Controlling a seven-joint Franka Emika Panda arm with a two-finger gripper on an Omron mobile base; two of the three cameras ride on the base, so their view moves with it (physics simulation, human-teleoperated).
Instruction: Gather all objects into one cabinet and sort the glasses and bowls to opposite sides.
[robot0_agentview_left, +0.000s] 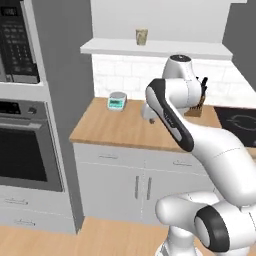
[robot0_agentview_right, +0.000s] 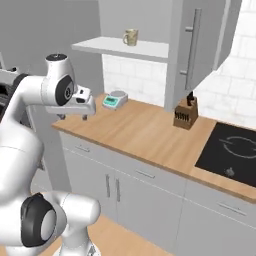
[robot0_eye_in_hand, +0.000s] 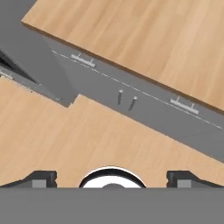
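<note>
Fingers (robot0_eye_in_hand: 43, 178) are spread wide, released, nothing grasped, above the bench (robot0_eye_in_hand: 144, 39) edge. Beige cup (robot0_agentview_left: 141, 36) is seen upright on the shelf (robot0_agentview_left: 155, 48).

I see 1 cup (robot0_agentview_right: 130, 36) on the shelf (robot0_agentview_right: 120, 47) above the table (robot0_agentview_right: 145, 132); below it a scale (robot0_agentview_right: 115, 99), right of that a knife block (robot0_agentview_right: 185, 114), then the cooktop (robot0_agentview_right: 231, 149).

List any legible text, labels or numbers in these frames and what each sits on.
None can be read.
Microwave: keypad marks too blurred to read.
Oven: control panel marks blurred.
Kitchen scale: teal display, no digits legible.
Cup on the shelf: pattern, no legible text.
Cooktop: ring markings, no words.
</note>
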